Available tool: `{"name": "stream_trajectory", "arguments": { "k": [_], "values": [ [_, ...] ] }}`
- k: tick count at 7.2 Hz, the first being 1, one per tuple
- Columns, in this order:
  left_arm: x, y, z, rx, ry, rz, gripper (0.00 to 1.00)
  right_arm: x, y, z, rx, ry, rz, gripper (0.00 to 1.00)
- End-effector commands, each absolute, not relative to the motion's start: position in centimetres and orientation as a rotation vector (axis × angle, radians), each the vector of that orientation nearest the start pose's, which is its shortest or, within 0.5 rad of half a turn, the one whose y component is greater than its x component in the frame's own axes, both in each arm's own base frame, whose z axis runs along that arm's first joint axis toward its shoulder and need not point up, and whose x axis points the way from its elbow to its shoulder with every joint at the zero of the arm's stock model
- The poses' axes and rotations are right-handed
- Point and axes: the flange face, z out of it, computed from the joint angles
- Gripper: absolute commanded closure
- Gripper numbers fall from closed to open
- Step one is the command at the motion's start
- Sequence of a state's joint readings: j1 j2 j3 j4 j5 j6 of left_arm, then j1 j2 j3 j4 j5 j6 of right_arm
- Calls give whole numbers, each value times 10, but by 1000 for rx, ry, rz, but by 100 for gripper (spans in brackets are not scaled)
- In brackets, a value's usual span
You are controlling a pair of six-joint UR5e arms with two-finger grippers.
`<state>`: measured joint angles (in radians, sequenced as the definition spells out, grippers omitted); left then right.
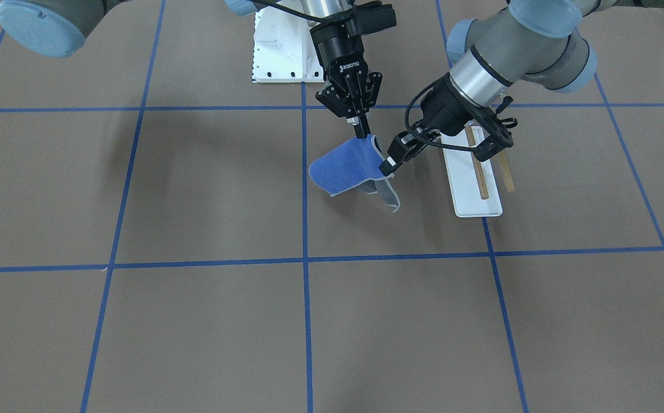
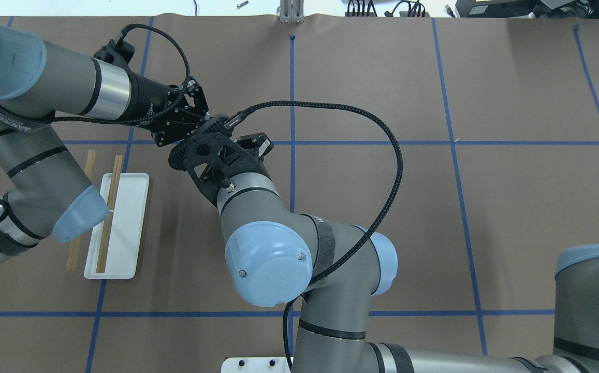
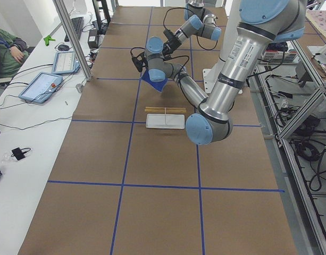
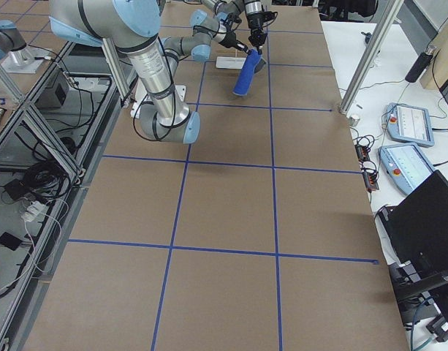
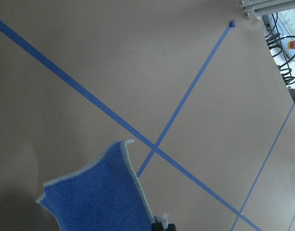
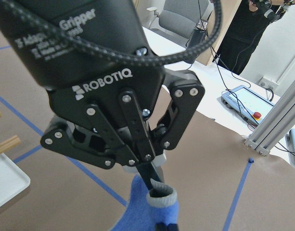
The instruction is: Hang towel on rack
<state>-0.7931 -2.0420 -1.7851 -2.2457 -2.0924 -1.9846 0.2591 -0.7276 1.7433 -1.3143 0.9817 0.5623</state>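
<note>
Above the desk [image 1: 194, 189], the towel [image 1: 346, 169] is being gripped by the right tool [image 1: 361, 136] and left tool [image 1: 388, 165], the rack [image 2: 126, 233] lying left, nearer the latter, rods [image 2: 105, 243] running near-to-far.

Reaches in from 2 o'clock of the front-facing view with the left arm [image 1: 498, 63], slanting the wrist down toward 8 o'clock, and pinches the left gripper [image 1: 387, 166] tight on the towel's [image 1: 343, 169] edge. Hangs the right arm [image 1: 323, 8] in from 12 o'clock, pointing the wrist down at a slant, and clamps the right gripper [image 1: 361, 133] on the towel's top corner, just beside the left gripper at its 11 o'clock.
</note>
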Motion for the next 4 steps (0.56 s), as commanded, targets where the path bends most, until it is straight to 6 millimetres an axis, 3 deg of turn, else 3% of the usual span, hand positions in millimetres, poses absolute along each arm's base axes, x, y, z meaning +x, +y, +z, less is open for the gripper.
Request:
{"name": "stream_trajectory", "arguments": {
  "k": [1,2,3,4],
  "values": [
    [360,-486,211,-180,1414,-645,100,-561,-345,41,1136,-696,-259,100],
    [359,-485,210,-180,1416,-643,100,-548,-341,34,1149,-753,-226,92],
    [359,-485,212,-186,1412,-640,100,-545,-340,37,1138,-802,-180,58],
    [357,-486,213,-182,1411,-638,100,-540,-338,33,1097,-875,-104,1]
  ]
}}
